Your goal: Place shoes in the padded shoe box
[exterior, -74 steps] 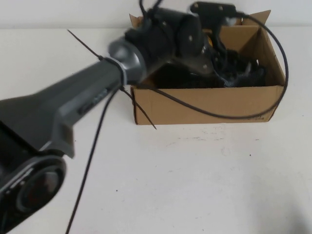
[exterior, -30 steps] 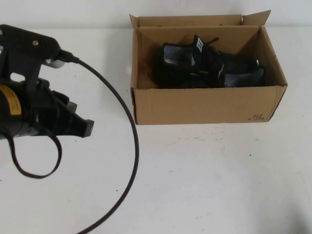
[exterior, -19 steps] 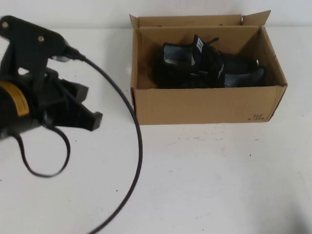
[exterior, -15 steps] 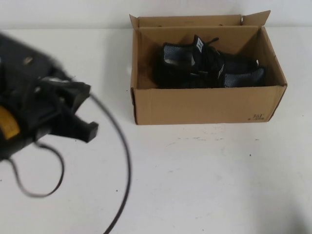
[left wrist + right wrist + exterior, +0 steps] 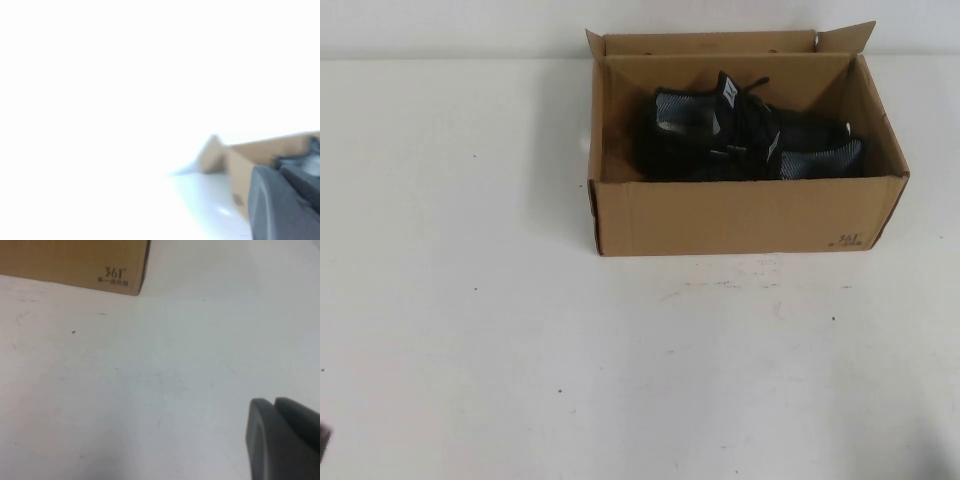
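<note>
The brown cardboard shoe box (image 5: 740,215) stands at the back of the white table, its flaps open. Both black sneakers (image 5: 740,140) lie inside it, side by side, grey lining showing. Neither arm reaches into the high view. My left gripper (image 5: 277,170) shows only in the left wrist view, shut and empty, well above the table, with the box (image 5: 260,150) beyond it. My right gripper (image 5: 274,402) is shut and empty above bare table, well away from the box corner (image 5: 70,262) that carries the small dark print.
White table top (image 5: 620,360) spreads in front of and to the left of the box. A white wall runs along the back edge. A small dark piece (image 5: 323,442) shows at the bottom left corner of the high view.
My left arm, which reached over the box 2.5 s ago, has pulled back to the left and left the high view. The shoes stay in the box.
</note>
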Tool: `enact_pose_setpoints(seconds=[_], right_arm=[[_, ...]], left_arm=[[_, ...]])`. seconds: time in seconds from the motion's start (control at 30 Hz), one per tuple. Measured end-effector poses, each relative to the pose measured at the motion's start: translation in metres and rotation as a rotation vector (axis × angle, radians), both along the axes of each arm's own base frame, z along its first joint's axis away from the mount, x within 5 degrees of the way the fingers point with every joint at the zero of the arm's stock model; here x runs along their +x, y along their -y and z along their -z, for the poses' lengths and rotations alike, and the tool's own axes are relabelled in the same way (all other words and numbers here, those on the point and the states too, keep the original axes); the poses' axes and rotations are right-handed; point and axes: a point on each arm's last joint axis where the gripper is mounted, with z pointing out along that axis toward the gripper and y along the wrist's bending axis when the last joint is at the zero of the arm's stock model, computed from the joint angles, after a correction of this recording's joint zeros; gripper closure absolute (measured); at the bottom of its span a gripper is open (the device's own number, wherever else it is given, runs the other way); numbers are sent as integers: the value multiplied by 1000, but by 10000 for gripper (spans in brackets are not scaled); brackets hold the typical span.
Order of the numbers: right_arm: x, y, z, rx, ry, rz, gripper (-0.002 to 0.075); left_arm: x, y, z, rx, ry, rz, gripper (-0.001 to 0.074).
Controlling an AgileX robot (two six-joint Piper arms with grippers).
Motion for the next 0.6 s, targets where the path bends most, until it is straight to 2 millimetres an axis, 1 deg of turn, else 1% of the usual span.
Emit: enact_pose_setpoints(seconds=[0.1,0.2,0.4,0.53,0.6], right_arm=[[0,0,0,0,0,0,734],[0,0,0,0,0,0,734],[0,0,0,0,0,0,734],[0,0,0,0,0,0,734],[0,0,0,0,0,0,734]], left_arm=[[-14,-10,14,-16,46,-74,737],[-21,-14,23,-33,21,-117,737],[-31,-15,42,-6,-126,-133,738],[-33,-14,59,16,-295,-120,738],[-33,-14,64,12,-355,-117,738]])
